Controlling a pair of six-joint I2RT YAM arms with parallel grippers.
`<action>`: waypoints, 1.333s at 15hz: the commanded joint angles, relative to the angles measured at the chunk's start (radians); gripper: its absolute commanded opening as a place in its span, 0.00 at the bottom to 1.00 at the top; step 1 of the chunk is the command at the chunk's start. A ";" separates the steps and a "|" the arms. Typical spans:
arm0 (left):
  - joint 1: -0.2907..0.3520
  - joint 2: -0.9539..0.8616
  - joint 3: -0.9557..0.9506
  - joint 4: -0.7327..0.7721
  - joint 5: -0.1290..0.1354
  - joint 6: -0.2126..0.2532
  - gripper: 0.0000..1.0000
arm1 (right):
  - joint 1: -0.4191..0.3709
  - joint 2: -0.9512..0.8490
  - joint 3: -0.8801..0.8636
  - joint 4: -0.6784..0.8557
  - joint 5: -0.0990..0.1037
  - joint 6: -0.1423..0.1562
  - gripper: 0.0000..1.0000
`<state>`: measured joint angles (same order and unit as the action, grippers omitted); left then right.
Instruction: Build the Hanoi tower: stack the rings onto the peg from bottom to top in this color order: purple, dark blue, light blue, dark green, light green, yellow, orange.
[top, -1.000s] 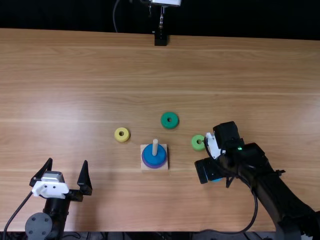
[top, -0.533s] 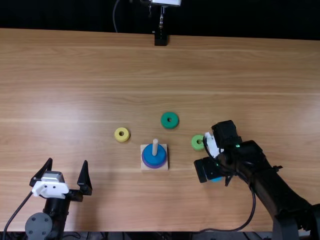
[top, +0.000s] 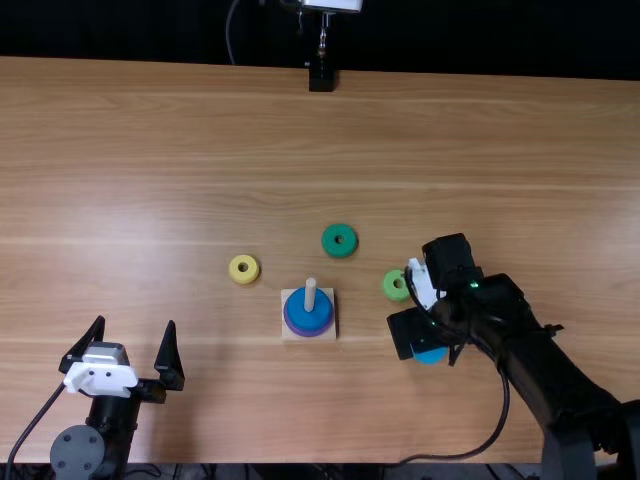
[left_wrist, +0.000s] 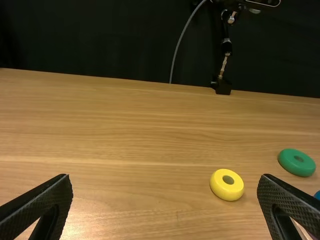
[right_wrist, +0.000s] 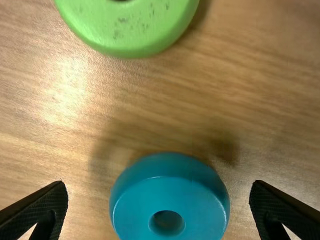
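lower right: right gripper (top: 431, 347), fingers wide, light blue round ring (top: 431, 356) between them. lower left: left gripper (top: 134, 324), fingers wide. below centre: upright wooden peg (top: 310, 290), dark blue ring (top: 320, 314) over purple ring (top: 307, 336).

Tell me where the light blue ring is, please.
In the top view, the light blue ring lies right of the peg, near the light green ring, partly under the right gripper; the right wrist view shows it between the open fingers.

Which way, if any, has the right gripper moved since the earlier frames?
Yes: in the top view, right gripper shifted slightly toward the table's far edge, uncovering more of the light blue ring.
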<state>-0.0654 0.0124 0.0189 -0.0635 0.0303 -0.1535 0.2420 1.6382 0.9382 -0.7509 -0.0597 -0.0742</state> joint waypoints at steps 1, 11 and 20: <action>-0.001 -0.012 -0.019 -0.001 0.001 0.014 1.00 | 0.013 0.022 0.025 -0.003 -0.007 -0.005 1.00; -0.001 -0.012 -0.019 -0.001 0.001 0.014 1.00 | 0.013 0.035 0.048 -0.119 -0.007 -0.005 1.00; -0.001 -0.012 -0.019 -0.001 0.001 0.014 1.00 | 0.042 0.069 0.047 -0.113 0.003 0.001 0.98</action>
<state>-0.0654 0.0124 0.0189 -0.0639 0.0303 -0.1532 0.2749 1.6909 0.9630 -0.8650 -0.0593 -0.0765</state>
